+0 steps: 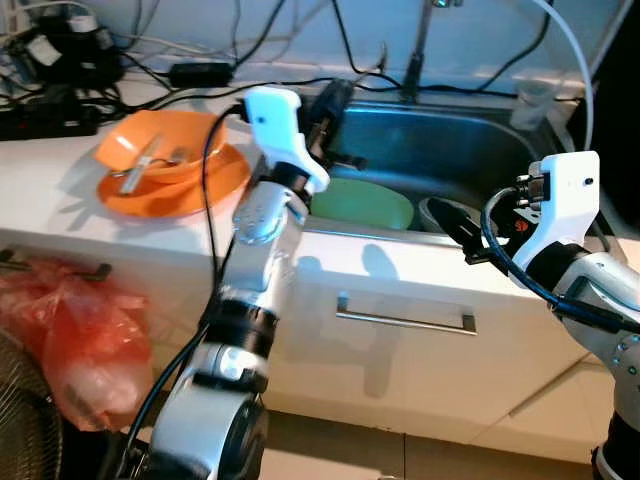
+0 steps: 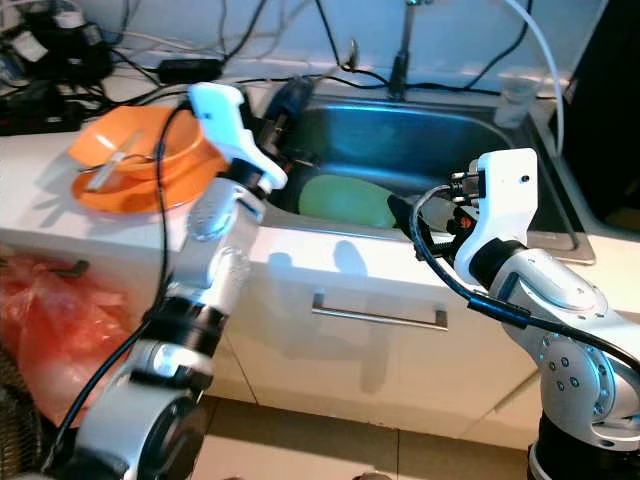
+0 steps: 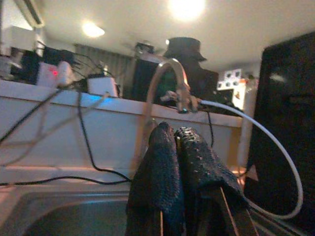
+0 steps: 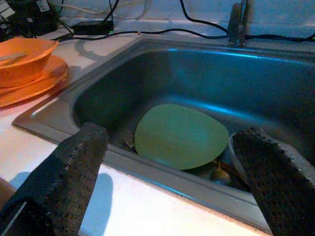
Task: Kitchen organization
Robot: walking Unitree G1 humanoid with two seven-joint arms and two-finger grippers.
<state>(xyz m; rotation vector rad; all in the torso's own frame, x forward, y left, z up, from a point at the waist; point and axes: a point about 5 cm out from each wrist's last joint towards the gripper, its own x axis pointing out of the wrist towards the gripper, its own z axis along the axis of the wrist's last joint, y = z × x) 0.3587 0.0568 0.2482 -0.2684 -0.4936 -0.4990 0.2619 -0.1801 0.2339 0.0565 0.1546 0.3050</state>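
Observation:
A green plate (image 1: 362, 203) lies tilted in the steel sink (image 1: 450, 140), over other dishes, with a fork (image 4: 129, 140) beside it. On the counter to the left, an orange bowl (image 1: 160, 145) holding a utensil rests on an orange plate (image 1: 180, 192). My left gripper (image 1: 330, 105) is raised over the sink's left rim, its fingers (image 3: 162, 162) pressed together and holding a thin utensil. My right gripper (image 1: 455, 225) hovers at the sink's front edge, pointing in at the green plate (image 4: 182, 135). Its fingers (image 4: 78, 162) are spread wide and hold nothing.
The faucet (image 1: 420, 40) stands behind the sink, with a white hose to the right. Cables and a power strip (image 1: 50, 115) crowd the back left of the counter. A clear cup (image 1: 533, 103) sits at the sink's far right. A red plastic bag (image 1: 70, 330) hangs below the counter.

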